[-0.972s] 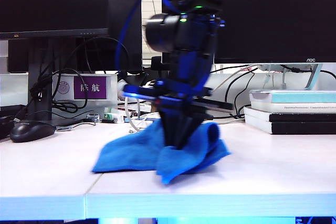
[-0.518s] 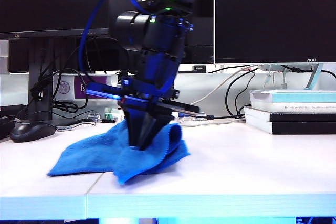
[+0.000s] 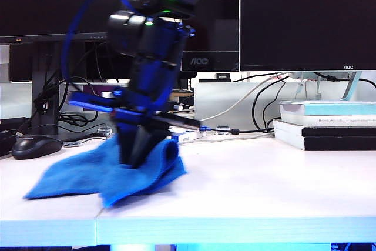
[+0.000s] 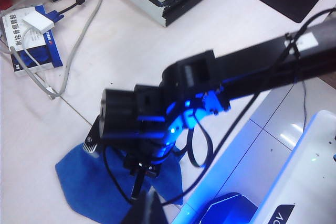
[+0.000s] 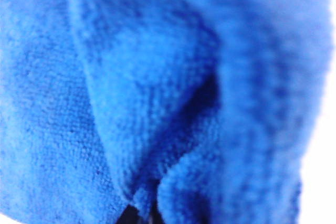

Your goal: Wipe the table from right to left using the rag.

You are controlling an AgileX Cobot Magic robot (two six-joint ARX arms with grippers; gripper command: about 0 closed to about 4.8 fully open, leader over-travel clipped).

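Here the right end effector (image 3: 134,160) is seen left of centre in the exterior view, pointing down with its jaws closed on a pinched fold of the bright blue, fuzzy microfibre rag (image 3: 100,174). The right wrist view is filled almost wholly by the rag's pile (image 5: 131,103), bunched into a ridge just ahead of the dark fingertips (image 5: 128,216), which agrees with a firm pinch. The cloth is spread on the wide, flat white table (image 3: 264,180), its loose part lying out toward the lower left of the exterior frame and a raised curl standing just right of the jaws.

The left end effector is not shown clearly: only a dark tip is visible at the lower edge of the left wrist view, and it is taken to be closed and empty, parked well apart from the work. From that view the right arm's black wrist is seen over the rag (image 4: 89,187), near the table's front edge.

As a judgement, most of the sweep appears done, since bare table lies to the right of the cloth. A shorter stretch toward the black computer mouse (image 3: 35,146), at the left of the frame, is left to be wiped.
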